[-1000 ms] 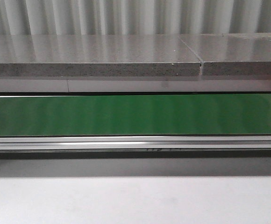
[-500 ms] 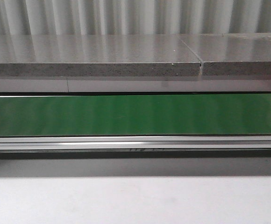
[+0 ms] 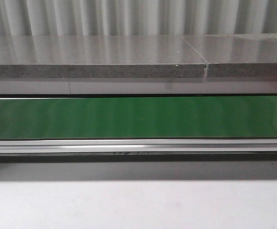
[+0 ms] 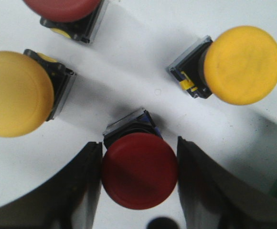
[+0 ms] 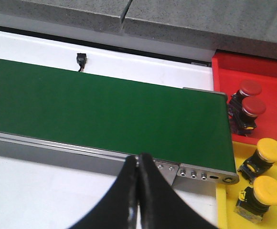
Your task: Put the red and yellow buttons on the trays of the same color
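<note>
White table (image 4: 129, 57): left hand (image 4: 139, 171) straddles a red button (image 4: 139, 171).

White table (image 4: 129, 52) bearing two yellow buttons (image 4: 241, 64) and two red buttons (image 4: 139, 169); green conveyor belt (image 3: 138, 117) crossing it, bare; red tray (image 5: 272, 76), yellow tray (image 5: 224, 210) beside belt end.

Black curved end effector fingers (image 4: 76, 191), glossy

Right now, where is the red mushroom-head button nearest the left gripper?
In the left wrist view, the red mushroom-head button sits on the white surface between the left gripper fingers, closed on it, with two yellow buttons flanking it farther out.
</note>
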You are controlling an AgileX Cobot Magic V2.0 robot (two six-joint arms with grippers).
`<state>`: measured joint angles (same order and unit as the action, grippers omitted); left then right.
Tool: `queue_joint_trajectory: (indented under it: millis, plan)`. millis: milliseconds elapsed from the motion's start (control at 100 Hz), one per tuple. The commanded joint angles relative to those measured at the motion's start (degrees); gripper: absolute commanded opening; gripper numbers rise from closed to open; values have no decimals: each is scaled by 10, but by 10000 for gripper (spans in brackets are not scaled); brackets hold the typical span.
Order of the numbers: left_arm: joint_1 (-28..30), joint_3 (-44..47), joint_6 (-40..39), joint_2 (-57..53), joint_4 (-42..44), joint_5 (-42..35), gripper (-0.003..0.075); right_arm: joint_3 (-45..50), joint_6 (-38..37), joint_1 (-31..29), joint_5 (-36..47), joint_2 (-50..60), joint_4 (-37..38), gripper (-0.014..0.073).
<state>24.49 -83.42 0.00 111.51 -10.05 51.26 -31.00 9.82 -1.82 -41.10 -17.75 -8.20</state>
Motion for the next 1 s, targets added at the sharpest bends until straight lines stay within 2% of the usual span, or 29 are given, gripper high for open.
queue_joint_trajectory:
  millis: [0, 230, 540, 840, 990]
  plan:
    - [1, -17, -5, -27, -10, -15, 223, -14, 6, 0, 40, -2, 1, -66]
    - [-3, -17, 11, -59, -10, -8, 208, -14, 6, 0, 40, -2, 1, -66]
    - [-21, -15, 25, -148, -4, 41, 208, -14, 6, 0, 40, -2, 1, -66]
    - [-48, 59, 26, -250, -2, 30, 208, -14, 6, 0, 40, -2, 1, -66]
    - [-77, 90, 26, -266, -2, 27, 208, -14, 6, 0, 40, -2, 1, -66]
